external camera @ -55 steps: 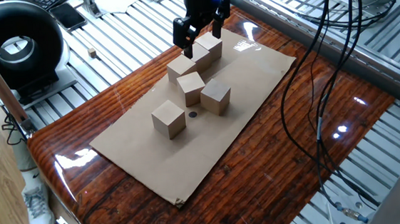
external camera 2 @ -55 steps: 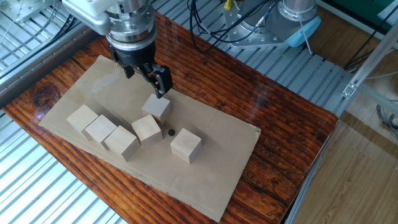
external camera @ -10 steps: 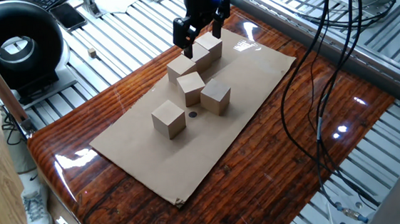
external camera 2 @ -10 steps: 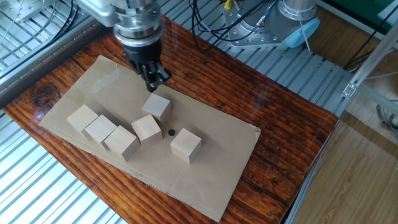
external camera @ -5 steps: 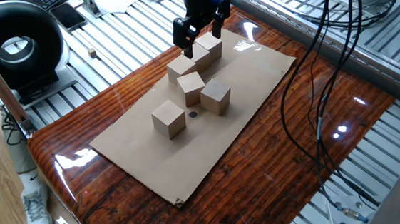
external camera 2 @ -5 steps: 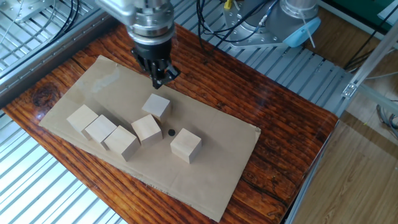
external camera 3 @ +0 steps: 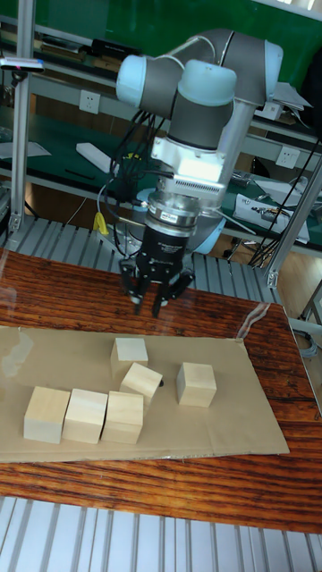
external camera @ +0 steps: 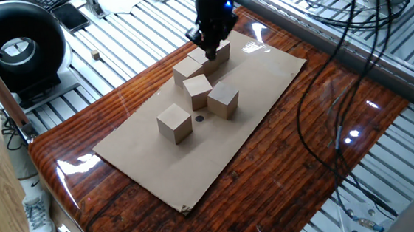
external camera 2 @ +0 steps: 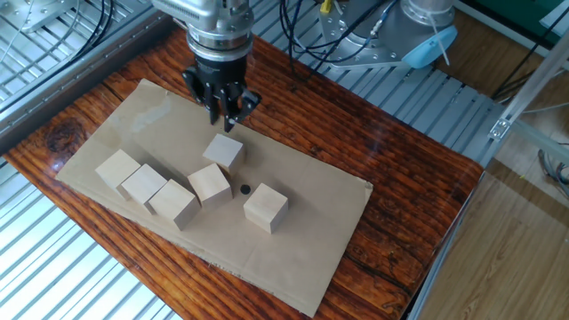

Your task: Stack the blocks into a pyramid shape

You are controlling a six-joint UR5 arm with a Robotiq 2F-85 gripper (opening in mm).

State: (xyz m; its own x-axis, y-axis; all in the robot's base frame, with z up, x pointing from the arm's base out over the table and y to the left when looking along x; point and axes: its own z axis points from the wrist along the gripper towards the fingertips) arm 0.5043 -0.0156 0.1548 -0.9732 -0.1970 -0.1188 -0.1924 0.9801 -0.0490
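Six tan wooden blocks lie on a brown cardboard sheet (external camera 2: 293, 258). Three touch in a row: (external camera 2: 118, 169), (external camera 2: 144, 183), (external camera 2: 174, 203). Beside the row a tilted block (external camera 2: 212, 183) rests flat, one block (external camera 2: 224, 151) sits just behind it, and one block (external camera 2: 266, 207) stands apart to the right. My gripper (external camera 2: 226, 117) hangs above the sheet just behind the block (external camera 3: 130, 350), pointing down, open, with nothing between its fingers. In one fixed view the gripper (external camera: 208, 49) overlaps the far end of the row (external camera: 186, 71).
A small black dot (external camera 2: 242, 188) marks the cardboard between the blocks. The glossy wooden table (external camera: 285, 162) ends in slatted metal on some sides. Cables (external camera: 330, 84) hang at the right, and a black round device (external camera: 13, 50) stands at the far left.
The gripper has shifted from over the row's end towards the single block behind the tilted one and turned about its vertical axis. No block has moved.
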